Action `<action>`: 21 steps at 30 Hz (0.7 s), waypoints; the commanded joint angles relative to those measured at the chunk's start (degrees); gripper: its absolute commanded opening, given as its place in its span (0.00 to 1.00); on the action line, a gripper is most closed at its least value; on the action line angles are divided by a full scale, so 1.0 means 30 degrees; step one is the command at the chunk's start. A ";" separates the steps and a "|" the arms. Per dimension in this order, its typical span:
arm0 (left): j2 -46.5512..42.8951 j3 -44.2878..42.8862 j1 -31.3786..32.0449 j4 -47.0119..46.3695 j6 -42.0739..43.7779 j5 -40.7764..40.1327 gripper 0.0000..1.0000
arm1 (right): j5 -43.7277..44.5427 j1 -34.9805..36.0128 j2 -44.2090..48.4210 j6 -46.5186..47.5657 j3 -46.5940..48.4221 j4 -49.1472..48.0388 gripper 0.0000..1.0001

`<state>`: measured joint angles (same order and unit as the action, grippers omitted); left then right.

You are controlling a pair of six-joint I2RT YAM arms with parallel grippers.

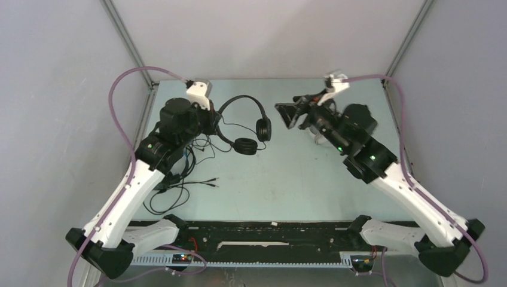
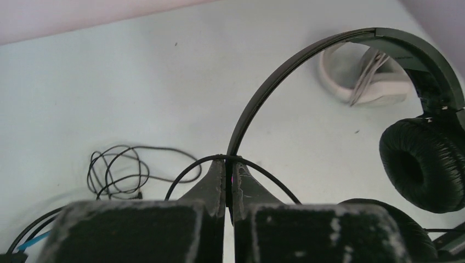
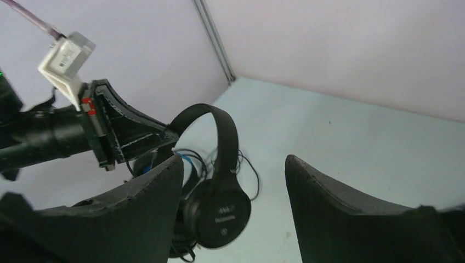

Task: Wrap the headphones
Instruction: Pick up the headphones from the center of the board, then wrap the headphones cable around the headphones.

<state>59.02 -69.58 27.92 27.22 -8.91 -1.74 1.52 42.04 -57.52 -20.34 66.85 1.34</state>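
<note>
My left gripper (image 1: 215, 121) is shut on the thin headband of the slim black headphones (image 1: 240, 98). Its closed tips show in the left wrist view (image 2: 230, 164), with a thin black cable arching over them. The ear cups (image 1: 254, 136) hang toward the table centre. My right gripper (image 1: 291, 115) is open and empty, just right of the ear cups, and in the right wrist view (image 3: 233, 159) it faces one cup (image 3: 219, 211). The white headset (image 2: 364, 76) lies behind the band, mostly hidden under the right arm. The bulkier black headset is hidden under the left arm; only blue lining (image 3: 189, 159) shows.
Loose black cables (image 1: 179, 191) sprawl on the table beside the left arm, with a jack plug end (image 1: 212, 182). A small cable coil (image 2: 118, 170) lies left of my left fingers. Grey walls and metal frame posts (image 1: 128, 42) enclose the table at the back and sides.
</note>
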 commanded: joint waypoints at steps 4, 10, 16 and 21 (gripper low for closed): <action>0.0534 -0.0974 0.1221 0.0510 0.1340 -0.3269 0.00 | 0.3234 0.1575 -0.3872 0.2922 0.3149 0.3804 0.68; 0.0695 -0.0947 0.1429 0.0504 0.1431 -0.3312 0.00 | 0.2079 0.1591 -0.5578 0.3176 0.3404 0.3841 0.65; 0.1026 -0.0837 0.1488 0.0602 0.1327 -0.2675 0.00 | 0.1445 0.1626 -0.7292 0.3095 0.4031 0.3681 0.60; 0.0950 -0.0674 0.1561 0.0495 0.1243 -0.2155 0.00 | 0.1400 0.1609 -0.8696 0.3084 0.4569 0.3510 0.54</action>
<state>62.52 -69.58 32.14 31.27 -4.97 -10.07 6.24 46.70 -81.14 -11.92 77.28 13.17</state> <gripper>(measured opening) 0.019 0.580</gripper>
